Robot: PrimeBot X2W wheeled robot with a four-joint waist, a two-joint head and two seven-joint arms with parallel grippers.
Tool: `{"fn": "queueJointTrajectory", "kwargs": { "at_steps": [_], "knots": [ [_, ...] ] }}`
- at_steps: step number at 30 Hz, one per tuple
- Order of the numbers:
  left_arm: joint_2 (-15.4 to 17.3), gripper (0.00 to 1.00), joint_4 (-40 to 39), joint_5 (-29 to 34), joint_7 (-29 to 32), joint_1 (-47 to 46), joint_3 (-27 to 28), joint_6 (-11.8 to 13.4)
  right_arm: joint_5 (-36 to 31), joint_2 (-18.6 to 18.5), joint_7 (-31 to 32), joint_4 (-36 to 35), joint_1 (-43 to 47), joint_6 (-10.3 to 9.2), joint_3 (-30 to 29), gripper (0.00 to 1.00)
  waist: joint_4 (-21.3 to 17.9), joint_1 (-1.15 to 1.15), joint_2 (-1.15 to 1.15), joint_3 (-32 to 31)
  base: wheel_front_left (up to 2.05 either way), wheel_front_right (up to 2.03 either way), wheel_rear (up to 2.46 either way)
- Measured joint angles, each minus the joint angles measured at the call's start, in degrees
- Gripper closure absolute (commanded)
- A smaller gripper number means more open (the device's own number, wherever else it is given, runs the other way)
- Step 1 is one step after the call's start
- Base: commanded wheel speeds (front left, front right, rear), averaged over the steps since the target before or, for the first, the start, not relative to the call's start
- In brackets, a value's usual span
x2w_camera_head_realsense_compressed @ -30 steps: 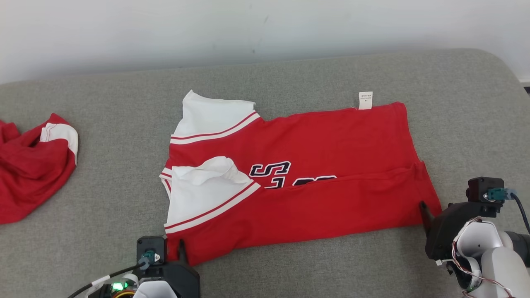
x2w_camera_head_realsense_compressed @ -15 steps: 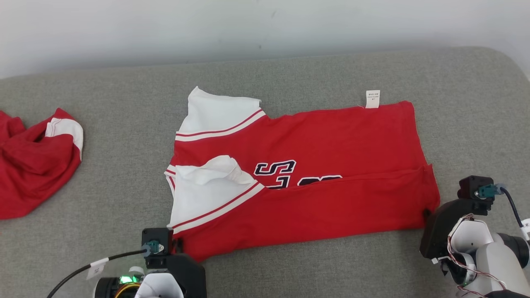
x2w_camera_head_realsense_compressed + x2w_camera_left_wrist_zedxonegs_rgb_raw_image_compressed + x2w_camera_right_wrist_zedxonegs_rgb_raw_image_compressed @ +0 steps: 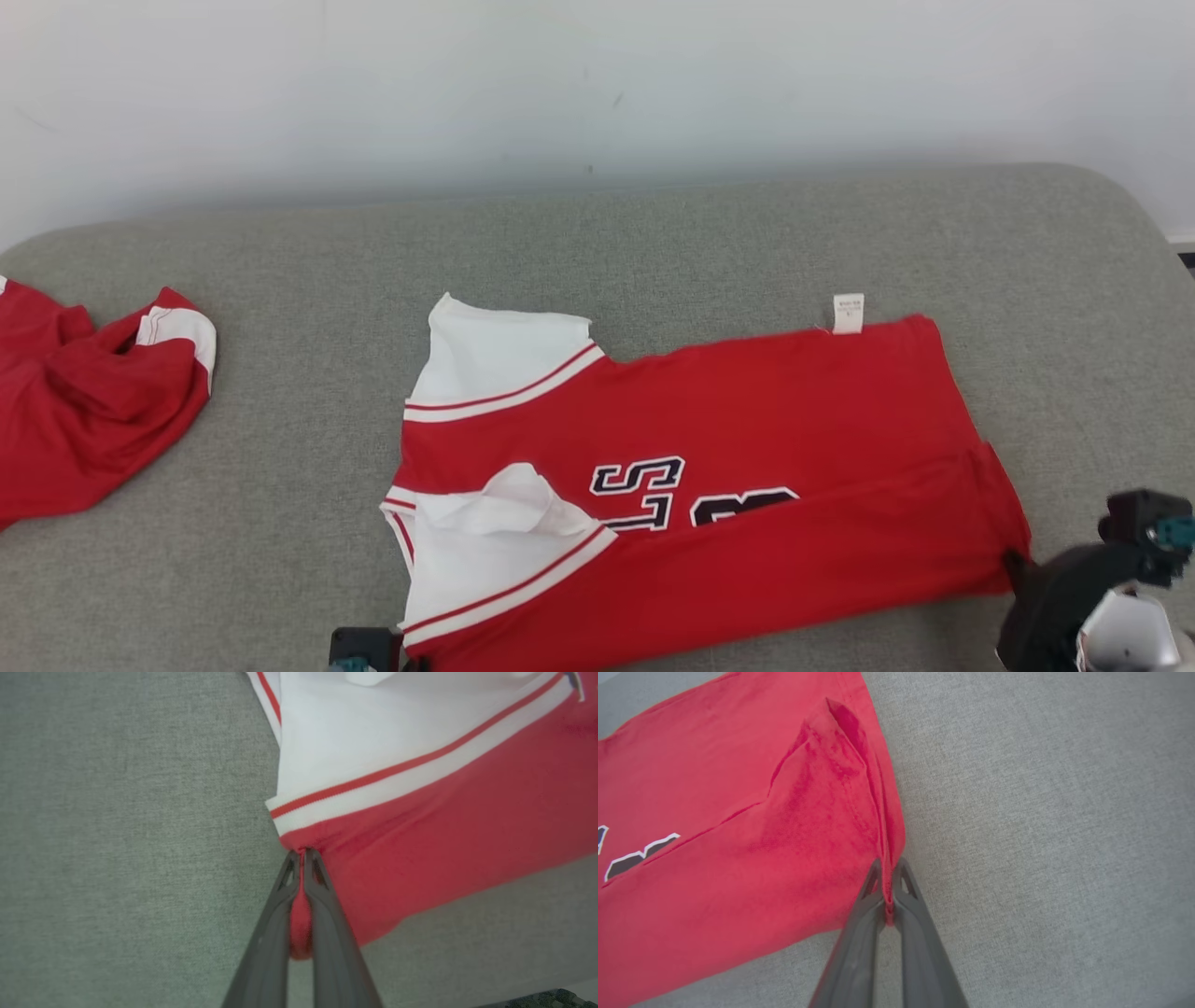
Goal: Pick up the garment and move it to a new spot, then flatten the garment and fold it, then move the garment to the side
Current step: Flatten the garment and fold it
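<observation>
A: Location of the red-and-white fabric jersey (image 3: 709, 467)?
B: Half-folded on the grey upholstered cushion (image 3: 653, 243), white wall (image 3: 560, 75) behind; left end effector (image 3: 301, 851) clamps its sleeve-side corner, right end effector (image 3: 887, 863) its hem corner.

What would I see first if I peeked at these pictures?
A big red jersey with white sleeves lies half-folded in the middle of the grey cushion. The left gripper and right gripper have jaws shut on its near corners. A second red garment lies crumpled at far left.
</observation>
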Motion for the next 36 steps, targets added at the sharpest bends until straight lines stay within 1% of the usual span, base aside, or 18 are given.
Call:
{"fn": "queueJointTrajectory", "kwargs": {
  "at_steps": [4, 5, 6, 7, 11, 13, 15, 18, 21, 24, 27, 30, 32, 36],
  "knots": [
    [0.38, 1.00, -2.65, 0.53, -1.43, 1.69, -0.43, 0.44, -0.01, 1.47, 1.72, -3.55, 4.14, 0.00, -1.86, 1.00, 0.08, 0.00, 0.00, -0.41, 0.00, 0.00, 0.00],
    [0.47, 0.98, -2.67, 0.76, -1.67, 1.70, -0.66, 0.44, 0.02, 1.75, 2.10, -3.86, 4.88, 0.00, -2.05, 1.00, 0.06, 0.00, 0.00, -0.33, 0.00, 0.00, 0.00],
    [0.40, 0.53, -2.64, 0.82, -2.31, 1.71, -0.73, 0.45, 0.10, 1.89, 2.36, -3.98, 5.48, 0.00, -1.83, 0.85, 0.03, 0.00, 0.00, -0.26, 0.00, 0.00, 0.00],
    [0.32, 0.00, -2.46, 1.22, -2.72, 1.70, -0.81, 0.49, 0.30, 2.01, 2.77, -4.09, 6.03, 0.00, -1.59, 0.00, -0.02, 0.00, 0.00, -0.21, 0.00, 0.00, 0.00],
    [0.07, 0.00, -1.29, 1.34, -2.12, 1.72, -0.82, 1.31, 0.43, 2.45, 1.79, -4.86, 6.22, 0.00, -1.20, 0.00, -0.45, 0.00, 0.00, -0.10, 0.00, 0.00, 0.00],
    [0.25, 0.00, -1.37, 0.97, -0.79, 1.93, -0.24, 2.49, -0.40, 2.44, 0.87, -5.38, 5.43, 0.00, -1.01, 0.00, -0.75, 0.00, 0.00, -0.13, 0.00, 0.00, 0.00],
    [1.26, 0.00, -2.20, 0.92, 0.69, 1.99, 0.56, 3.70, -1.44, 2.10, 0.40, -5.98, 3.92, 0.00, -0.58, 0.00, -1.08, 0.00, 0.00, -0.22, 0.00, 0.00, 0.00],
    [3.23, 0.00, -4.74, 1.48, 1.33, 0.97, 2.57, 5.43, -2.49, 0.11, 0.27, -6.30, 0.46, 0.00, 0.86, 0.00, -1.61, 0.00, 0.00, -0.38, 0.00, 0.00, 0.00],
    [4.16, 0.00, -6.55, 1.62, 1.32, -2.87, 4.25, 5.36, -2.52, -1.87, 1.16, -6.31, -2.97, 0.00, 2.30, 0.00, -1.98, 0.00, 0.00, -0.18, 0.00, 0.00, 0.00],
    [4.23, 0.00, -6.00, 1.69, 1.08, -8.76, 4.79, 3.34, -2.52, -4.19, 1.69, -4.95, -7.25, 0.00, 3.67, 0.00, -2.10, 0.00, 0.00, 0.68, 0.00, 0.00, 0.00],
    [2.71, 0.00, -3.15, 1.41, 0.94, -15.91, 4.68, 0.59, -1.76, -5.94, 1.72, -2.14, -12.37, 0.00, 5.38, 0.00, -2.22, 0.00, 0.00, 2.00, 0.00, 0.00, 0.00],
    [0.77, 0.00, 1.81, 1.29, 0.63, -24.12, 4.23, -2.13, -0.30, -7.71, 1.66, 1.43, -17.87, 0.00, 7.09, 0.00, -2.42, 0.01, 0.01, 3.86, 0.00, 0.00, 0.00],
    [-0.63, 0.00, 5.70, 1.25, 0.76, -29.60, 3.89, -3.71, 0.75, -8.12, 1.49, 3.86, -21.89, 0.00, 8.12, 0.00, -2.63, 0.01, 0.00, 5.37, 0.00, 0.00, 0.00],
    [-2.50, 0.00, 13.96, 1.25, 1.14, -39.73, 3.97, -5.76, 2.79, -8.68, 0.91, 8.45, -30.09, 0.00, 11.67, 0.00, -3.38, 0.01, 0.01, 8.83, 0.00, 0.00, 0.00]
  ]
}}
